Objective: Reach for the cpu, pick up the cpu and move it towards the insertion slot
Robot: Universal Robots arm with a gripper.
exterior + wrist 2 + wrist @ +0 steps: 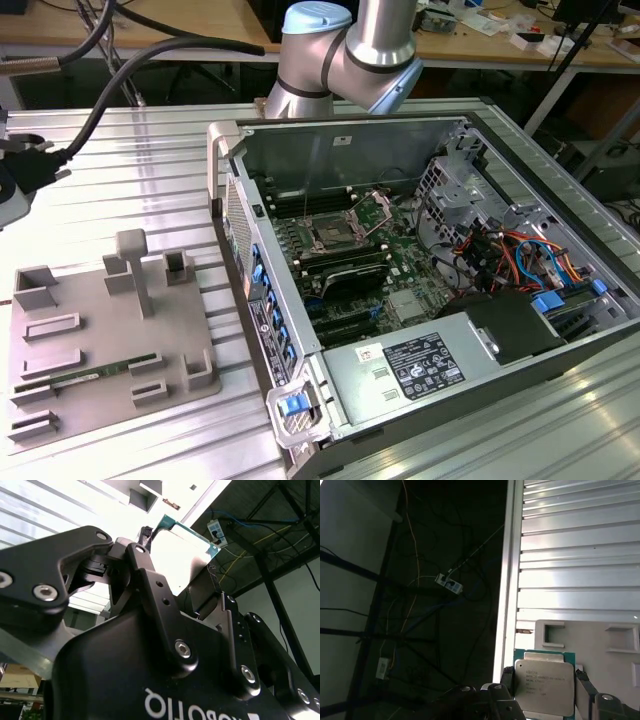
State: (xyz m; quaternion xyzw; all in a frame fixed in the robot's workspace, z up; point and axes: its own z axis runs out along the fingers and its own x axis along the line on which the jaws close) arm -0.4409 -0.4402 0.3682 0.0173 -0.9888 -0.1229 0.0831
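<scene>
**Cpu gripped in the jaws, apart from the slot**

In both wrist views the jaws were closed on the cpu [545, 686] [182, 552]. They pressed two opposite edges, and the chip's silvery top and green rim showed between them. In the first wrist view a grey holder [592, 650] with shallow recesses lay behind the chip, on the ribbed metal table [580, 555]. How high the cpu hung above them could not be told. Past the table's edge that view dropped into a dark space with loose wires and a power strip [449, 582].

In the exterior view the holder [100, 300] lay on the table [150, 170] at the exterior view's left, with a green memory stick [95, 376] lying in one of its grooves. Just beside it, toward the exterior view's right, stood an open case [225, 160]. The slot [330, 236] sat on the green board inside the case. It was a square metal frame with a dark centre and thin wire levers at its side, well apart from the holder. A grey power supply [400, 370] filled the near end of the case. The arm [350, 50] showed behind the case at the top of that view. Thick black cables [120, 70] ran across the table's far corner.
</scene>
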